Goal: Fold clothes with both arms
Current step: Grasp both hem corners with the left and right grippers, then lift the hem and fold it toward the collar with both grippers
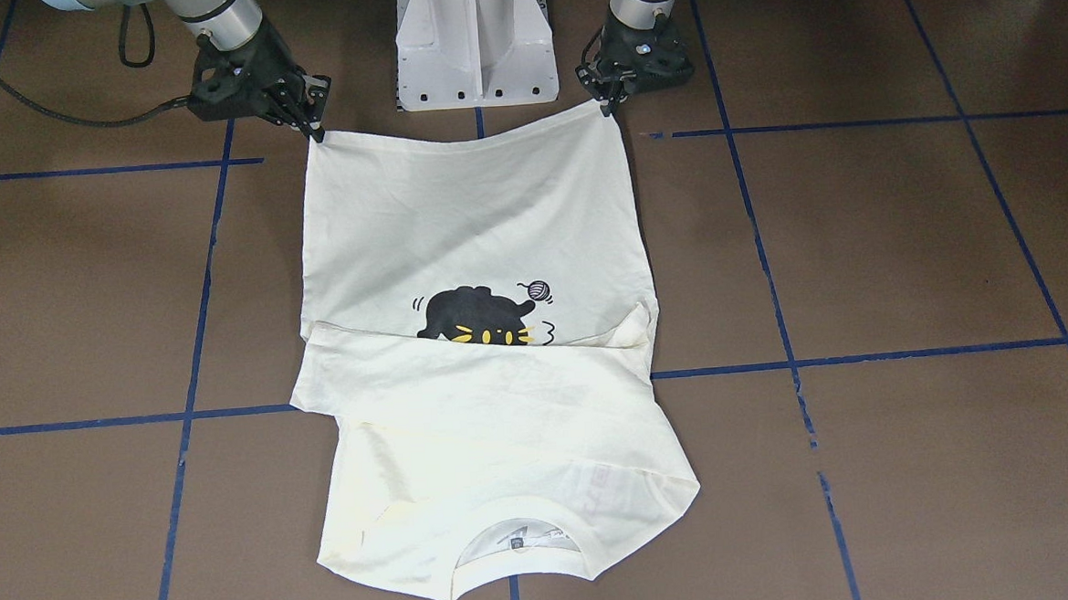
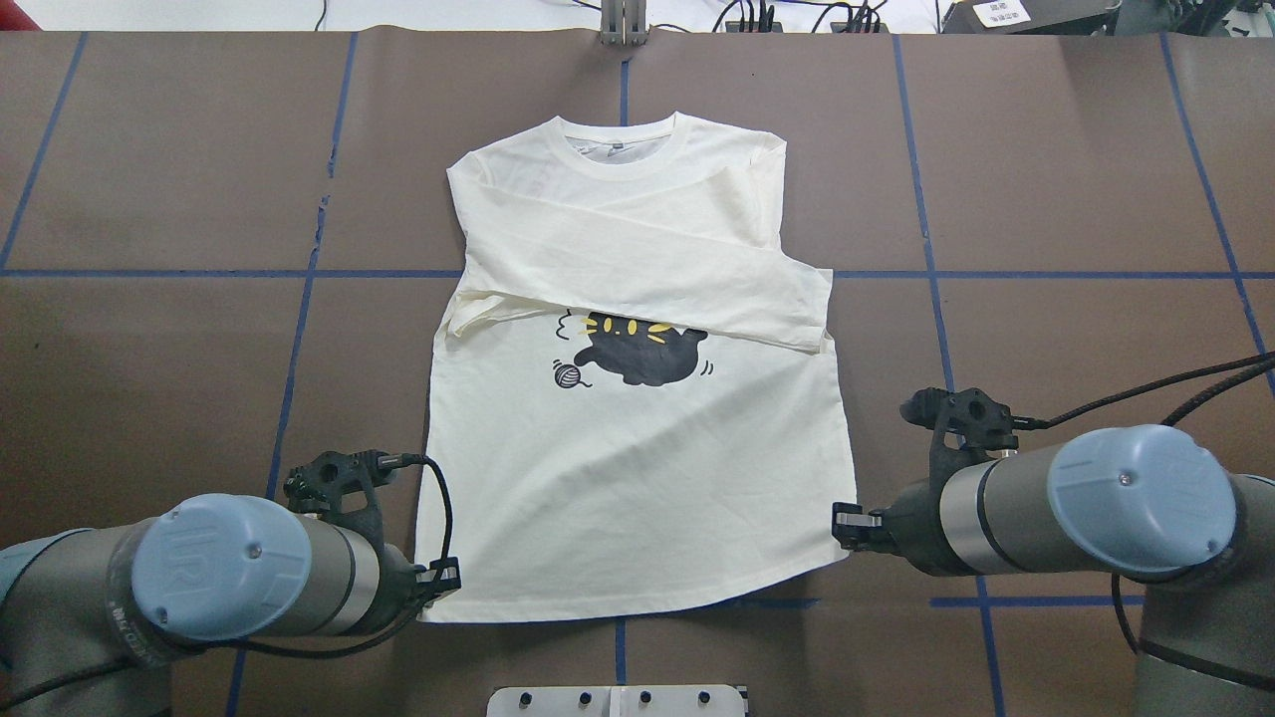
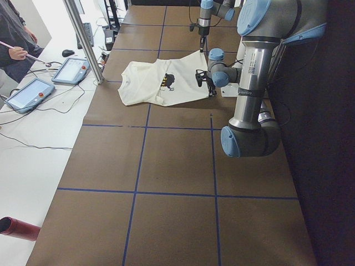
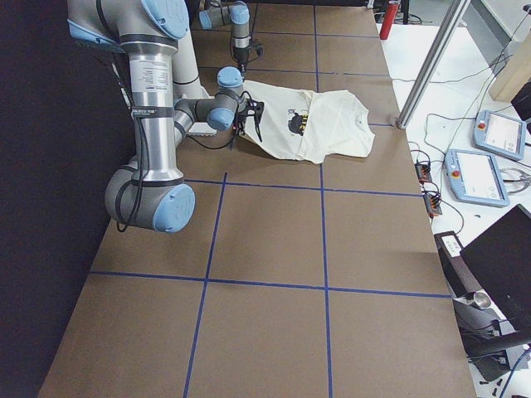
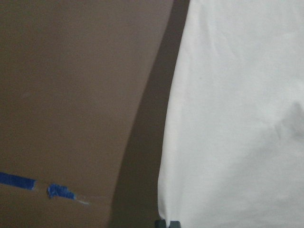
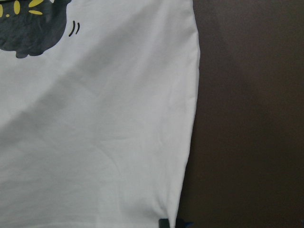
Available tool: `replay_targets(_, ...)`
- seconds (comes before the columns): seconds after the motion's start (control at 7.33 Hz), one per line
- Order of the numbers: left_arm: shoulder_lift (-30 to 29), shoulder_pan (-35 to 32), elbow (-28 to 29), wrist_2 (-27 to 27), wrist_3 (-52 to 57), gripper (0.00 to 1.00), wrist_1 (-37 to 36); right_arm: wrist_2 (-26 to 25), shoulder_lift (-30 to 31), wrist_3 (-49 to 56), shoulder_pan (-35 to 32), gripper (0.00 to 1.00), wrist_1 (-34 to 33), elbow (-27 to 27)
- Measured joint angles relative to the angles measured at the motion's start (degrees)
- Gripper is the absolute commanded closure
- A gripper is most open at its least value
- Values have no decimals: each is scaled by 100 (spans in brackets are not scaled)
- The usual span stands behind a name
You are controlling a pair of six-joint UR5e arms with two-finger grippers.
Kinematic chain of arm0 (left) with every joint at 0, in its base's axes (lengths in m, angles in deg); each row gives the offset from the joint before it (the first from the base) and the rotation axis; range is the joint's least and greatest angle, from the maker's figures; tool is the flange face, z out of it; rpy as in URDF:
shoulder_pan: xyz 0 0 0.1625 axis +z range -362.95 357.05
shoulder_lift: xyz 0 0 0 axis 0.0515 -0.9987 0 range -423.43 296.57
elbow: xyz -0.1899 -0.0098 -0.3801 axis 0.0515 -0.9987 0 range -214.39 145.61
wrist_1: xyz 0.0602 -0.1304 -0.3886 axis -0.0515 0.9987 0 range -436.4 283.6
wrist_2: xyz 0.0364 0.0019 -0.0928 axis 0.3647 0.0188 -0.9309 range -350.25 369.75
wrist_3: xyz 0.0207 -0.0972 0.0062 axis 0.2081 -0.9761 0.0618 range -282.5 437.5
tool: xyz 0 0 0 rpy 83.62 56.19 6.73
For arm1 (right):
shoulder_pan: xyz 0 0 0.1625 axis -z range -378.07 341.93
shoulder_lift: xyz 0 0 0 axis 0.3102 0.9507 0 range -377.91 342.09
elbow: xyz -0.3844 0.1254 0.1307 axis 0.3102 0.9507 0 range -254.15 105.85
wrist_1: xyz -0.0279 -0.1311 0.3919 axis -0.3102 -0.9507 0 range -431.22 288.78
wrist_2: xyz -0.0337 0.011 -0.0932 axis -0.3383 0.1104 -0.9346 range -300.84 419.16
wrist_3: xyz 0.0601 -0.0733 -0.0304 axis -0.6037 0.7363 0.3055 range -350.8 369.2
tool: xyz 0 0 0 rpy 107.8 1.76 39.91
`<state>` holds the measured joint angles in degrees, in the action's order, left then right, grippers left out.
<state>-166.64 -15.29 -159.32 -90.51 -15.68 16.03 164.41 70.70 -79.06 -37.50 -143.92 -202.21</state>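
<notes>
The cream-white shirt point(image 1: 466, 221) lies front up on the brown table, collar away from me. Its sleeves are folded across the chest and cover part of the black cat print point(image 2: 637, 354). No lettering shows. My left gripper point(image 2: 448, 583) is shut on the left hem corner, which also shows in the front-facing view point(image 1: 611, 104). My right gripper point(image 2: 845, 520) is shut on the right hem corner point(image 1: 313, 130). Both wrist views show the shirt's side edge point(image 5: 171, 142) point(image 6: 192, 118) running down to the fingertips, with a shadow under it. The hem corners are raised slightly.
The white pedestal base point(image 1: 475, 47) stands just behind the hem between the arms. A black cable point(image 1: 49, 110) lies by the right arm. Blue tape lines point(image 2: 299, 329) grid the table. A metal post point(image 3: 83, 39), pendants point(image 3: 72, 69) and an operator are beyond the far edge.
</notes>
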Motion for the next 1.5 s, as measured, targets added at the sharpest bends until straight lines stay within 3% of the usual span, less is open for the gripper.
replay_targets(0.55, 34, 1020, -1079, 27, 280, 100, -959, 835, 945, -2, 361, 100, 22, -1128)
replay_targets(0.82, 22, 1104, -1266, 32, 389, 100, -1153, 984, 1058, -1, 373, 100, 91, -1254)
replay_targets(1.09, -28, 749, -1256, 23, 456, 100, -1174, 1012, 774, 142, -5, 100, 172, -936)
replay_targets(1.5, -63, -440, -973, -28, 1339, 100, -1190, 1466, 115, 869, -1324, 100, 782, 259)
